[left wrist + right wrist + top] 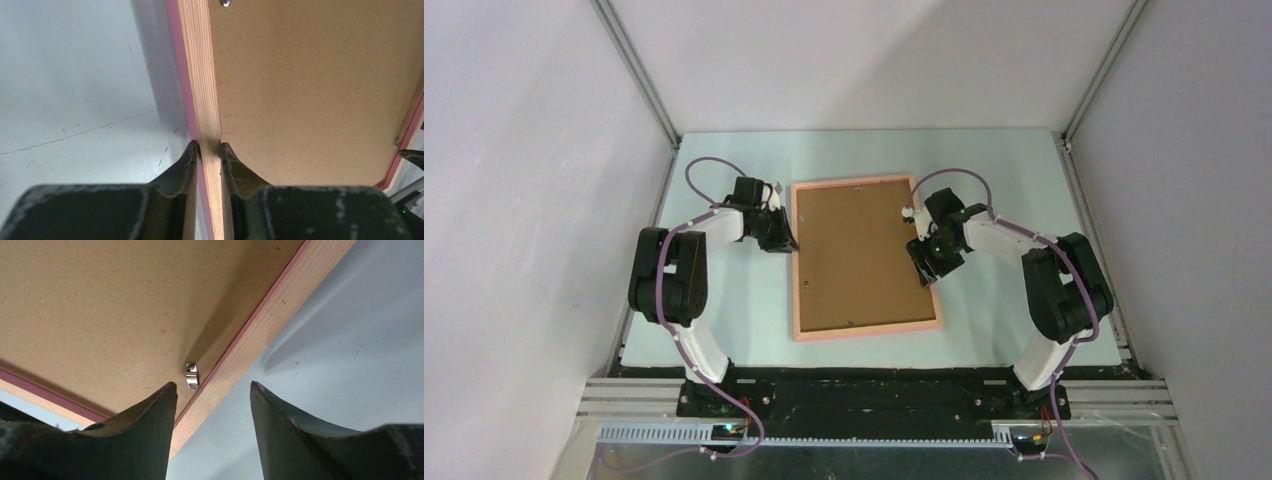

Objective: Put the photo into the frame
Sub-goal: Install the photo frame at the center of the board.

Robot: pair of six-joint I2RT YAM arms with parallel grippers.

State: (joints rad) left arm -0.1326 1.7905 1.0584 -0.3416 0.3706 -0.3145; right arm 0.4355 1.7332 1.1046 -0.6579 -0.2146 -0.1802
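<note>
Left gripper [207,149] fills the bottom of its wrist view, fingers pinched tight on the frame [202,75] at its left rail. One finger sits outside on the pink edge, the other inside against the brown backing board [310,90]. Right gripper [212,385] is spread wide astride the opposite long rail, gripping nothing as far as I can see, with a little metal clip [192,376] just above the finger at lower left. From the top view the frame lies flat, back up, mid-picture on the pale table [724,170].
</note>
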